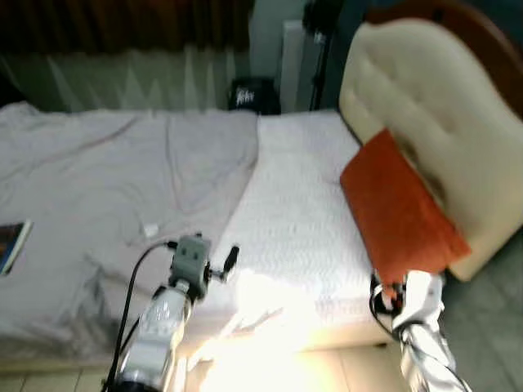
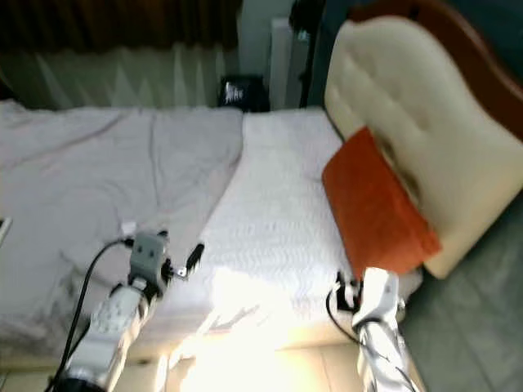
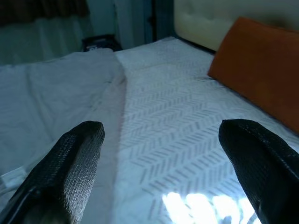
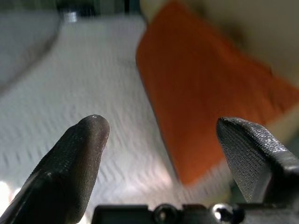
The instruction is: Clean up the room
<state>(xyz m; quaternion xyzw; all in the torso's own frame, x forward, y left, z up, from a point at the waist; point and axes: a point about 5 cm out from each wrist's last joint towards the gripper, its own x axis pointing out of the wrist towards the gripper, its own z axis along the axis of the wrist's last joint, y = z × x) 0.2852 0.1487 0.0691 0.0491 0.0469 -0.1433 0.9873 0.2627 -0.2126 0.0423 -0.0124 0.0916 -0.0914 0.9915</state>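
The approach to the bed (image 1: 294, 237) is under way: both the left end effector (image 3: 159, 154) and right end effector (image 4: 161, 149) are held spread and empty, the orange cushion (image 1: 396, 208) is propped at the head edge against the headboard (image 1: 433, 106), and a reach toward it is judged next.

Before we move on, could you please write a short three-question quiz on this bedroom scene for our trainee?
1. True or false: the orange cushion leans against the headboard.
2. Which gripper is nearer the cushion: A) left gripper B) right gripper?
3. Fill in: a small book lies on the ____ edge of the bed, by the robot's own sides.

Key: 1 true; 2 B; 3 left.
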